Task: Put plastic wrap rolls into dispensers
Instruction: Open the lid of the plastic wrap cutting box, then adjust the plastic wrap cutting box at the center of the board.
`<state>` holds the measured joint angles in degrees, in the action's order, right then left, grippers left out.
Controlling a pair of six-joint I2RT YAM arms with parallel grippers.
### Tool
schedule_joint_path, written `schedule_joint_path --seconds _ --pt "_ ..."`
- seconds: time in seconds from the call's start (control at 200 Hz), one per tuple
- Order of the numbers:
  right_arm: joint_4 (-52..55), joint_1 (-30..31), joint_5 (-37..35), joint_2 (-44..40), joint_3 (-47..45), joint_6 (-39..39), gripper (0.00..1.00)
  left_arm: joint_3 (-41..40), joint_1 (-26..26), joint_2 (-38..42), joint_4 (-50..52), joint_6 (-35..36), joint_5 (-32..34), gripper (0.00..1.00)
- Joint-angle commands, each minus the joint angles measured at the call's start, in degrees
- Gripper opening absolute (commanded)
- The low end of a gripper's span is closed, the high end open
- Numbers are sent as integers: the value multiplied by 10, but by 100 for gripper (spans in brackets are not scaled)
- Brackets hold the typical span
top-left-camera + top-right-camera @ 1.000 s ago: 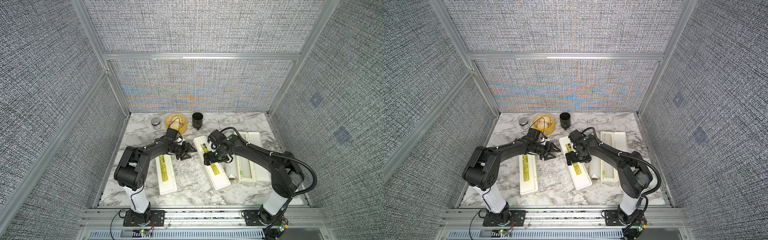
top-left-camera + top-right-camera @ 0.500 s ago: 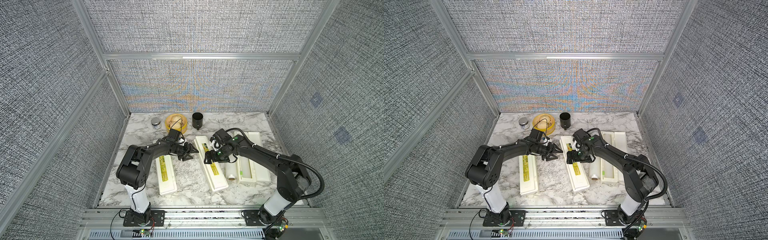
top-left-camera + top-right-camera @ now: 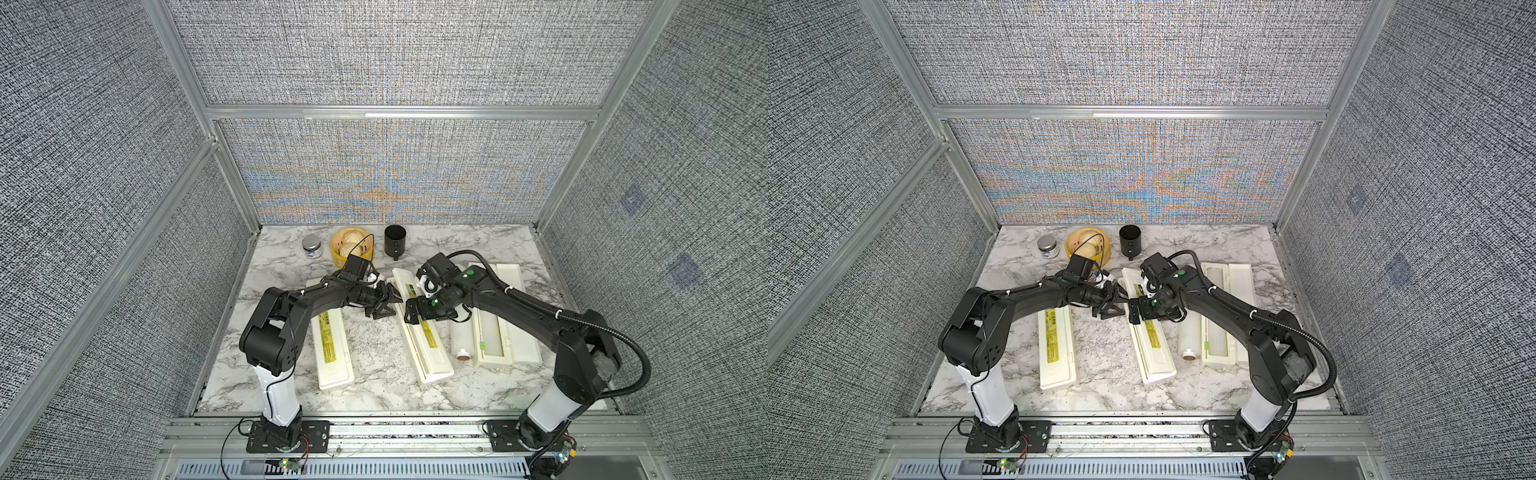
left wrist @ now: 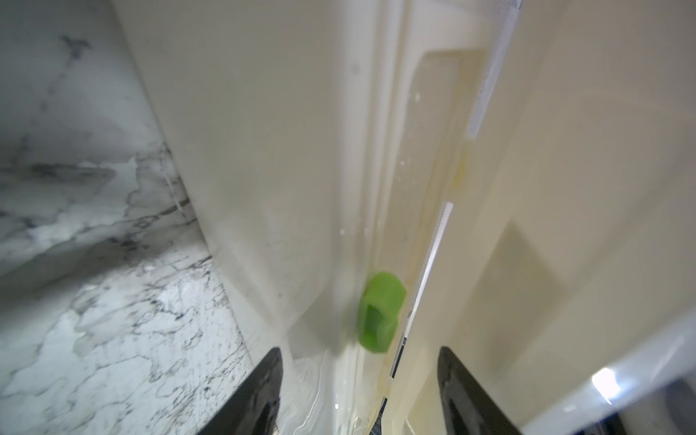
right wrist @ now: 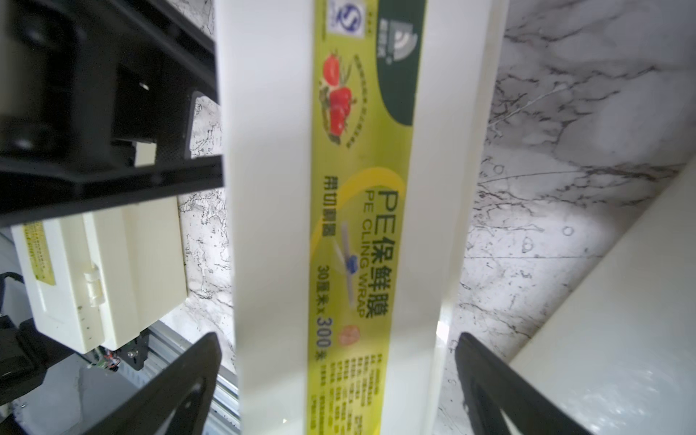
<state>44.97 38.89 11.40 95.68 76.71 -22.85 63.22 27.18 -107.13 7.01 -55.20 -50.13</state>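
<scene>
Open dispenser [image 3: 524, 332], near the table's [image 3: 374, 399] right edge: lid laid flat. One plastic wrap roll [image 3: 462, 336] is seen outside it, against its side. Middle dispenser [image 3: 428, 343] is partly open and left dispenser [image 3: 332, 353] is shut, contents hidden. Pale buns are held in the steamer [image 3: 337, 261] at the back edge. Right gripper [image 3: 417, 311] is spread wide astride the middle dispenser. Left gripper [image 3: 390, 302] is partly open near the middle dispenser's green clip [image 4: 380, 312]; contact cannot be told.
</scene>
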Motion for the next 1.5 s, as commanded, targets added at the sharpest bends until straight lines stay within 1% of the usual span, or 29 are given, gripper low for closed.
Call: schedule_joint_path --seconds 0.0,0.09,0.18,0.315,0.445,0.525,0.61,0.716,0.856,0.996,1.116,1.326,1.496 --pt "49 6 -46 11 14 12 99 5 0 -4 -15 1 -10 64" --pt "66 5 -64 21 16 17 99 5 0 -4 -15 2 -10 64" --pt "70 -2 -62 18 13 19 98 2 0 -2 -13 5 -13 64" --pt "50 -26 -18 -16 -2 12 96 0 -1 -4 -9 12 -14 64" --pt "31 -63 28 -58 -30 8 96 -2 0 -5 -9 14 -15 64" --pt "27 -90 39 -82 -50 10 96 -3 0 -5 -6 17 -15 64" --pt "40 -105 26 -101 -57 17 96 -3 0 -4 -2 20 -16 64" --pt "61 -105 -12 -118 -53 19 96 -12 -1 2 -1 20 -19 64" --pt "53 -104 -20 -144 -68 16 95 -30 1 10 -1 21 -22 63" --pt "23 -89 22 -155 -88 15 93 -38 5 9 -1 19 -17 62" --pt "-13 -69 66 -145 -119 -2 89 -34 4 4 -4 17 -12 61" --pt "-91 -46 106 -101 -159 -48 85 -22 3 -9 -3 17 -10 58" --pt "-160 -30 150 -63 -154 -75 83 3 -4 -21 25 37 -9 57"
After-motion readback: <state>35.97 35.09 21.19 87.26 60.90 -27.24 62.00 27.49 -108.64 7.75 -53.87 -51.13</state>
